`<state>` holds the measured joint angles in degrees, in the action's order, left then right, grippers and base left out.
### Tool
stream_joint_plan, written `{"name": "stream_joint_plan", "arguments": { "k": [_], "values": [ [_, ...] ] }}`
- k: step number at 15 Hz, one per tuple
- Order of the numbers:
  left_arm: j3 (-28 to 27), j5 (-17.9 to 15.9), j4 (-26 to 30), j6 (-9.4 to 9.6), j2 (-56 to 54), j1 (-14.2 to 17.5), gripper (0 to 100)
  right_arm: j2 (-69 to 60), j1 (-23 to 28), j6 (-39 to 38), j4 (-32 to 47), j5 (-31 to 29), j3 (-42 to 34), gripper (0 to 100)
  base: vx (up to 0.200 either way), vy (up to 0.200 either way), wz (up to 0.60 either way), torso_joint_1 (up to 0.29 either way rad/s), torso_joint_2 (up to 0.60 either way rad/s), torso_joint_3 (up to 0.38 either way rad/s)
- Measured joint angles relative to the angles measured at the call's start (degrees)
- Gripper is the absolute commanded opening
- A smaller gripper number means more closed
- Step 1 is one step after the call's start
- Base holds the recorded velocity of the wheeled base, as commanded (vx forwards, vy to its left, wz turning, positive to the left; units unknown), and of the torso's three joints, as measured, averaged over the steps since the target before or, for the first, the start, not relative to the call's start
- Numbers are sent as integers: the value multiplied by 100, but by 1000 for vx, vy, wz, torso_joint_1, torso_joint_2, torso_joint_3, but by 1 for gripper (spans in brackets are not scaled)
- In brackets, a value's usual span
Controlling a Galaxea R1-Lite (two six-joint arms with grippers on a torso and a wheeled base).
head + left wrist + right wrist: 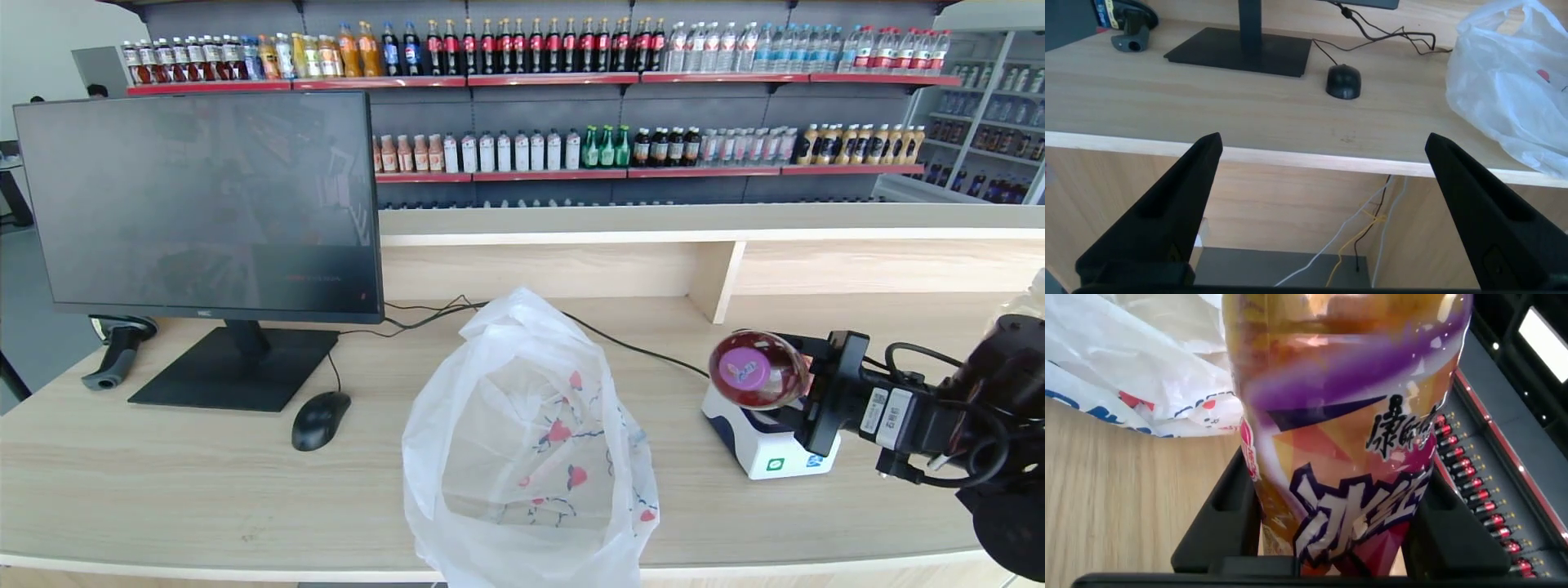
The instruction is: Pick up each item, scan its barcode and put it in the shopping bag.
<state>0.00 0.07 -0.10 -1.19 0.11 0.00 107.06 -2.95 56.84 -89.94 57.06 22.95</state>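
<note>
A pale wooden tabletop carried a white, red-patterned plastic shopping bag, standing open. Near it sat a white-and-blue boxy barcode scanner. Just above that, the right claw clenched a dark, purple-capped drink bottle. The left claw hung spread and empty before the tabletop's near edge.

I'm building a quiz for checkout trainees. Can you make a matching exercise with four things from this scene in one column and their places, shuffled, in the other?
Things:
1. bottle
2. shopping bag
3. mouse
4. handheld scanner

Places:
A. just right of the monitor base
B. held in the right gripper, at the white scanner
C. left end of the counter
D. standing mid-counter, near the front edge

Pairs: 1-B, 2-D, 3-A, 4-C
</note>
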Motion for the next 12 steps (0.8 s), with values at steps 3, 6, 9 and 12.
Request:
{"name": "stream_joint_plan", "arguments": {
  "k": [3, 6, 9, 12],
  "values": [
    [0, 0, -1, 0, 0, 0, 100, 74, 174, 6, -5, 52, 68, 0, 0, 0, 0, 0, 0, 0],
    [0, 0, -1, 2, 0, 0, 100, 162, 218, 5, -2, 60, 140, 0, 0, 0, 0, 0, 0, 0],
    [0, 2, -4, 2, 0, 0, 100, 232, 240, 9, 0, 60, 152, 0, 0, 0, 0, 0, 0, 0],
    [0, 0, -1, 0, 0, 0, 100, 272, 268, -24, -11, 60, 173, 0, 0, 0, 0, 0, 0, 0]
  ]
}}
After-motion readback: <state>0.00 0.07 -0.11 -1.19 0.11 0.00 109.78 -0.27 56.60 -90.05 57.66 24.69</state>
